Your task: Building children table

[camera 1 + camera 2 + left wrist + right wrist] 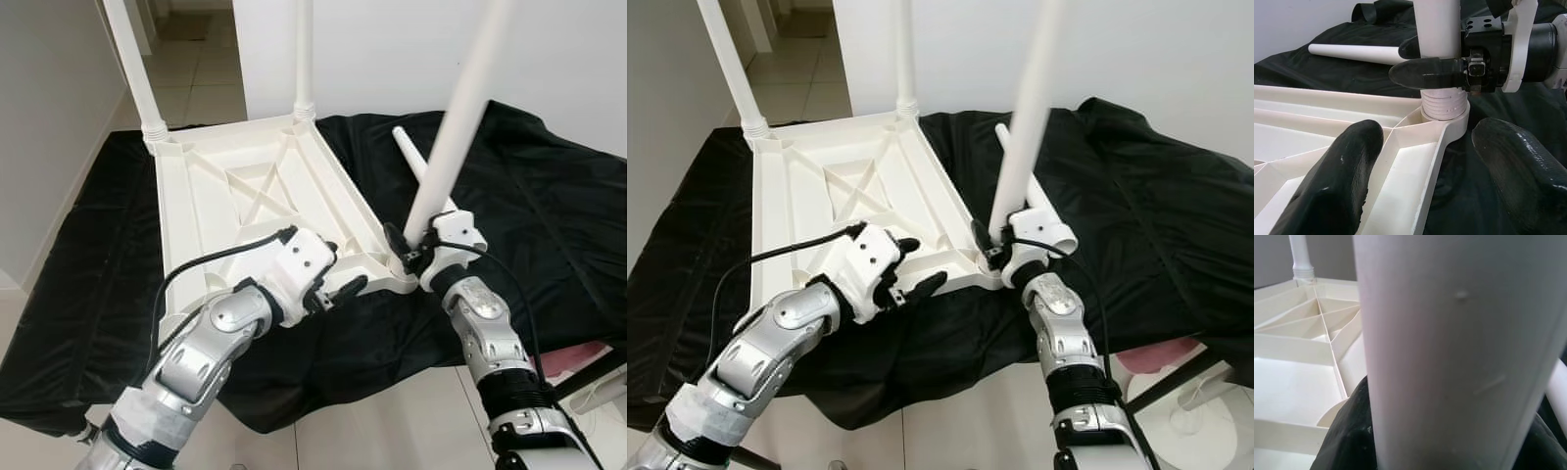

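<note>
The white table top (245,196) lies upside down on a black cloth (549,196). Two white legs (132,69) (304,59) stand in its far corners. My right gripper (411,245) is shut on a third leg (451,137), which stands tilted with its threaded end (1444,105) in the near right corner socket. A fourth leg (1352,51) lies loose on the cloth behind it. My left gripper (918,264) is open at the table top's near rim, just left of that corner, one of its fingers (1347,171) over the ribs.
The cloth covers a low surface with tiled floor (196,78) beyond it. White walls (392,49) rise behind and at the left. A pink thing (578,362) lies low at the right, beside a white stand.
</note>
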